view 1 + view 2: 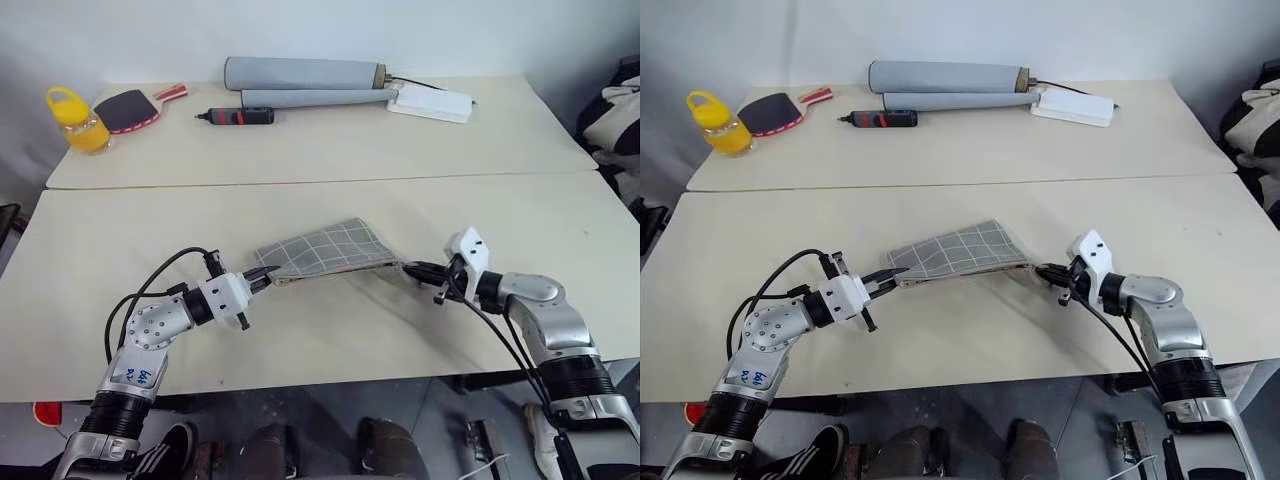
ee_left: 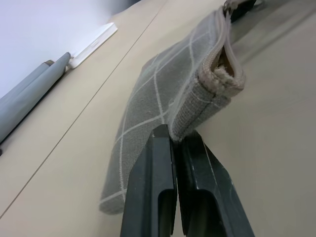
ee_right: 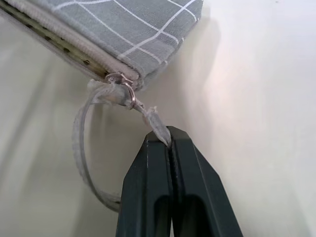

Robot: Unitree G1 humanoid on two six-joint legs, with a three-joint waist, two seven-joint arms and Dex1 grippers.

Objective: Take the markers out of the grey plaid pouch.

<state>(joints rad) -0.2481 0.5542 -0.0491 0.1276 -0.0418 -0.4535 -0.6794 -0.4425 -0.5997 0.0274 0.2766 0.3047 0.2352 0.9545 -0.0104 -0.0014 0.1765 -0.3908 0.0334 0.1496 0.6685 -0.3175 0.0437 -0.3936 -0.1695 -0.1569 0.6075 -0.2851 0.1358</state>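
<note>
The left jaws (image 2: 173, 143) are pressed together on the sewn end tab of the grey plaid pouch (image 1: 325, 250), the two black fingers pinching the fabric edge where the zip seam ends. The right jaws (image 3: 169, 140) are likewise closed, clamping a thin pale strap (image 3: 81, 148) that is tied to the metal ring (image 3: 121, 81) at the pouch's other end; the strap hangs in a loose loop beside the fingers. Between the two grips the pouch is stretched out and lifted slightly off the near table (image 1: 330, 340), its left end at about 9 o'clock and its zip-ring end at about 3 o'clock in the head views. The zip edge faces the robot and gapes a little, showing tan dotted lining; what lies inside cannot be made out.

Farther out, at 12 o'clock, a second table (image 1: 320, 140) butts against the first. On it lie two long grey rolled tubes (image 1: 305, 75), with a flat white box (image 1: 430, 102) at their right end. Just before the tubes rests a black-and-red screwdriver-like tool (image 1: 238, 116). Toward 10 o'clock sit a red and black table-tennis paddle (image 1: 130, 108) and a yellow jar (image 1: 78, 122) with a yellow handle loop.
</note>
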